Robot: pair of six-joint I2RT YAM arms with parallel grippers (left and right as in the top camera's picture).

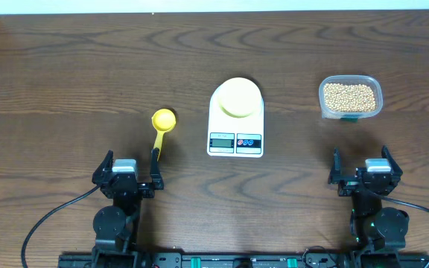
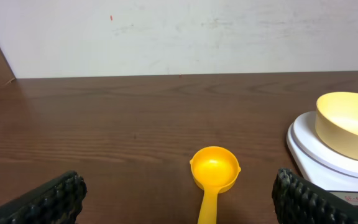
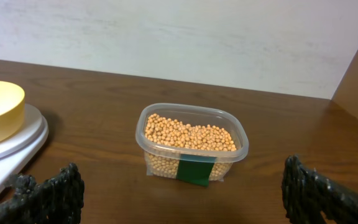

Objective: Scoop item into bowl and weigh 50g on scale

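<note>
Glossy plastic scoop [image 2: 214, 169] (wood-grain table [image 1: 65, 89])

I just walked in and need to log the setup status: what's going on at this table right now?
Nothing is being handled yet. Both arms sit at the near edge, the left end effector and right end effector open and empty. The pale yellow bowl stands empty on the white scale in the middle. A yellow scoop lies left of the scale, handle toward the left arm, and the clear tub of beans sits to the right. No beans have been scooped.

left tool [image 1: 132, 161] spread wide, right tool [image 1: 361, 158] likewise
</note>
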